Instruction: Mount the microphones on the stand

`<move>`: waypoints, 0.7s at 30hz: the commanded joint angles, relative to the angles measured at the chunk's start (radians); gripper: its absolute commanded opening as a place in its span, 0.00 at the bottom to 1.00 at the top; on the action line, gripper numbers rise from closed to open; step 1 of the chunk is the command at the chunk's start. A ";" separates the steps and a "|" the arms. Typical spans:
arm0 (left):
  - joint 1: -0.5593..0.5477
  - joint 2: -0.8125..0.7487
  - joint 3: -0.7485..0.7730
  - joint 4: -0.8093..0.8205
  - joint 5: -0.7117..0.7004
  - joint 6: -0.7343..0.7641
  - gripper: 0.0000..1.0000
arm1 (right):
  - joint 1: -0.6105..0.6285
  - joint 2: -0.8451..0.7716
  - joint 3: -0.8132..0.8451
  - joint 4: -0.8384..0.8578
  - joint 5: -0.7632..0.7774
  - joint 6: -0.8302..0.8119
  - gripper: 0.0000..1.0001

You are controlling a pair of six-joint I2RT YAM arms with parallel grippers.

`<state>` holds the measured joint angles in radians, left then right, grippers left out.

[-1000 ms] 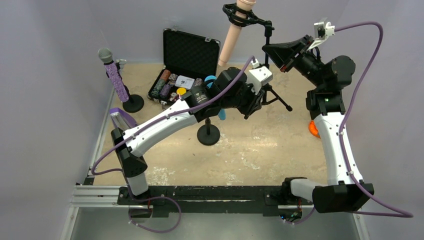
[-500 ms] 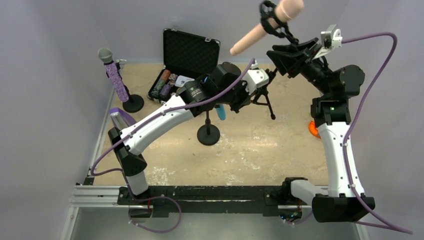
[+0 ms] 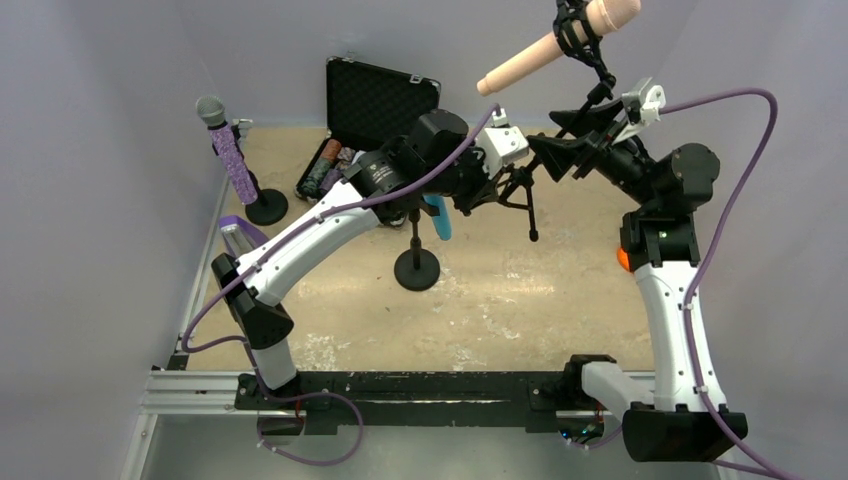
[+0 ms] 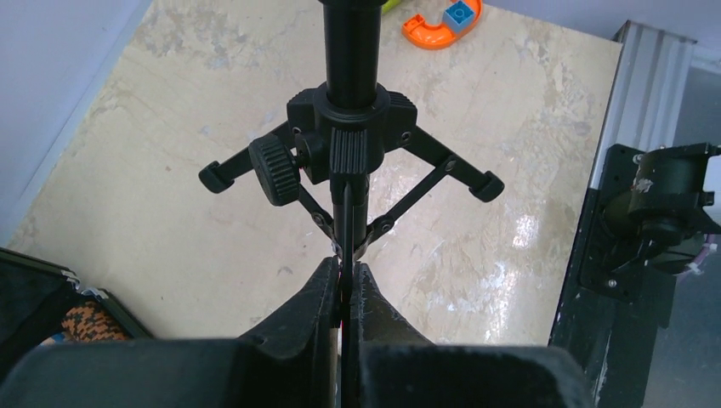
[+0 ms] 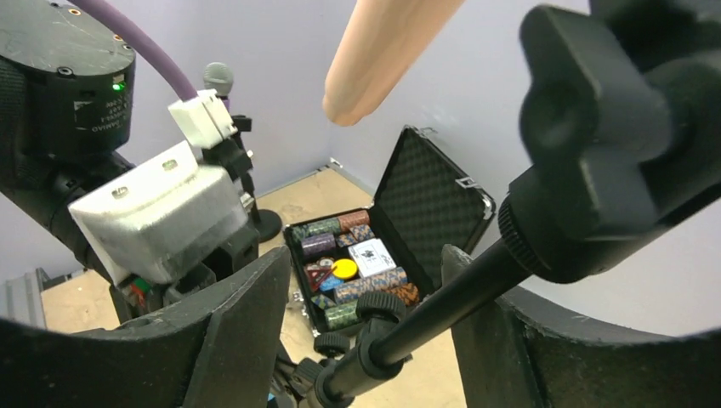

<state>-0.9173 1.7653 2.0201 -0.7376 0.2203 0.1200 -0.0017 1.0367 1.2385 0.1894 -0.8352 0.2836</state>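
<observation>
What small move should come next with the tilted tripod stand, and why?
Probably close the right gripper on the pole. The tripod stand leans, gripped only by the left gripper shut on one thin leg, with the pink microphone clipped at its top; the pole runs between the open right fingers, so closing would steady it.

Soft, even light is coming from overhead, so the tabletop (image 3: 500, 290) is only catching faint shadows and the walls (image 3: 100, 200) are going a bit lilac. In the left wrist shot white glare is blooming toward the table's near edge, while the left gripper (image 4: 344, 276) is sitting dark and blurry right at the lens. The right wrist cam is bowing everything wide-angle, and the stand (image 5: 595, 93) and pink microphone (image 5: 383, 51) are going soft up close.
</observation>
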 commanded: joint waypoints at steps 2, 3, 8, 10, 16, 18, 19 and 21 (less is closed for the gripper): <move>0.030 -0.058 0.063 0.211 0.053 -0.088 0.00 | -0.044 -0.040 0.003 -0.041 -0.040 -0.032 0.69; 0.034 -0.059 0.063 0.219 0.051 -0.088 0.00 | -0.047 -0.042 0.001 -0.046 -0.052 -0.033 0.70; 0.043 -0.058 0.081 0.228 0.053 -0.078 0.00 | -0.060 -0.053 -0.042 -0.059 -0.087 -0.058 0.72; 0.044 -0.059 0.082 0.233 0.053 -0.076 0.00 | -0.060 -0.050 -0.052 -0.070 -0.096 -0.068 0.72; 0.044 -0.064 0.072 0.267 0.061 -0.073 0.00 | -0.060 -0.030 -0.085 -0.072 -0.130 -0.065 0.72; 0.044 -0.072 0.055 0.289 0.080 -0.067 0.00 | -0.061 -0.021 -0.089 -0.049 -0.129 -0.051 0.72; 0.044 -0.074 0.045 0.298 0.090 -0.066 0.00 | -0.061 -0.011 -0.082 -0.040 -0.127 -0.040 0.72; 0.044 -0.073 0.036 0.300 0.104 -0.055 0.00 | -0.061 0.014 -0.061 -0.019 -0.121 -0.008 0.71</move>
<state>-0.8772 1.7653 2.0323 -0.6434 0.2699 0.0624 -0.0658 1.0237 1.1538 0.1226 -0.9245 0.2310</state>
